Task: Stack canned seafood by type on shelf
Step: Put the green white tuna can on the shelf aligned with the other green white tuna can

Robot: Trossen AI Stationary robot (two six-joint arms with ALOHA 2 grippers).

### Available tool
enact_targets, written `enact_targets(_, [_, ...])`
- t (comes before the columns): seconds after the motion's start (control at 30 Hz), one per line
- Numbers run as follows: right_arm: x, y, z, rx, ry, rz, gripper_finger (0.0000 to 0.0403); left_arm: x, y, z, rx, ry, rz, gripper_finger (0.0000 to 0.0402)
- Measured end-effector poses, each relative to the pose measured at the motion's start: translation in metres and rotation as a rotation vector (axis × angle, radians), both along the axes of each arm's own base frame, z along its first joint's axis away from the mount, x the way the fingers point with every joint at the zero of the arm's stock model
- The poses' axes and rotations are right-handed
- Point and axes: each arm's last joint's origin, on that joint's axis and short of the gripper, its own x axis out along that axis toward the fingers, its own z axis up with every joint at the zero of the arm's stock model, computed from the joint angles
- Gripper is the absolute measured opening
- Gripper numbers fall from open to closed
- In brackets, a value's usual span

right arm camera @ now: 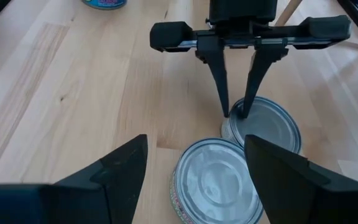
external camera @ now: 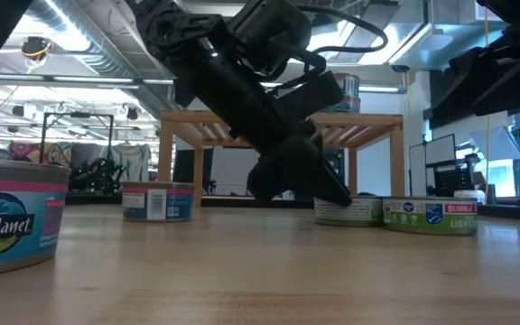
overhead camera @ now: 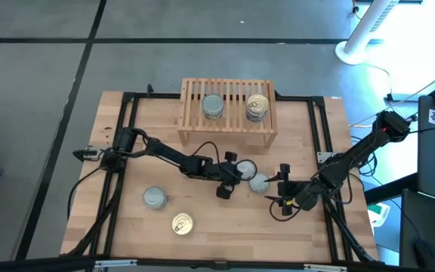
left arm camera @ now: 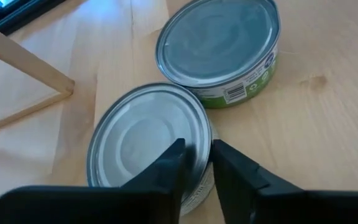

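Note:
Two silver-topped tins sit side by side on the table: one plain-walled (left arm camera: 148, 143), one green-labelled (left arm camera: 219, 50). My left gripper (left arm camera: 197, 165) is shut on the plain one (overhead camera: 244, 169). My right gripper (right arm camera: 207, 174) is open, its fingers wide on either side of the green-labelled tin (right arm camera: 216, 180), touching nothing. The light-wood shelf (overhead camera: 227, 130) stands at the table's far side and carries a silver-topped tin (overhead camera: 213, 106) and a gold-topped tin (overhead camera: 257, 106) on its slats. Another silver-topped tin (overhead camera: 155, 198) and a gold-topped tin (overhead camera: 182, 224) rest on the table, near left. My left gripper pinches the plain tin's rim (right arm camera: 236, 117) on the side toward the table's near edge. One finger (left arm camera: 169, 165) lies on the lid, the other (left arm camera: 229, 177) outside the wall. The fingers slant down from above and from the table's left. The tin's bottom (external camera: 348, 220) rests on the table.
A dark frame (overhead camera: 131, 102) runs along the table's left, far and right sides. Cables trail from both arms. In the low view a blue-labelled tin (external camera: 156, 200) and a large near tin (external camera: 12, 221) stand on the left. Bare wood lies along the near edge.

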Motion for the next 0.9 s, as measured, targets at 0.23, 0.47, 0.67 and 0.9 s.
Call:
enact_targets(0.23, [0.0, 0.0, 0.0001, 0.0, 0.0, 0.0, 0.0269, -0.0002, -0.0007, -0.0002, 0.005, 0.003, -0.005, 0.0016])
enact_targets(0.47, [0.0, 0.0, 0.0001, 0.0, 0.0, 0.0, 0.0269, -0.0007, -0.0045, -0.0002, 0.004, 0.003, -0.01, 0.0002])
enact_targets(0.67, [0.0001, 0.0, 0.0001, 0.0, -0.001, -0.001, 0.0269, 0.0003, -0.0052, 0.0005, -0.029, -0.006, 0.015, 0.0001])
enact_targets(0.9, [0.001, 0.0005, -0.0022, -0.016, 0.004, -0.005, 0.0269, 0.0039, -0.0063, 0.0067, -0.064, -0.019, 0.032, 0.0001])
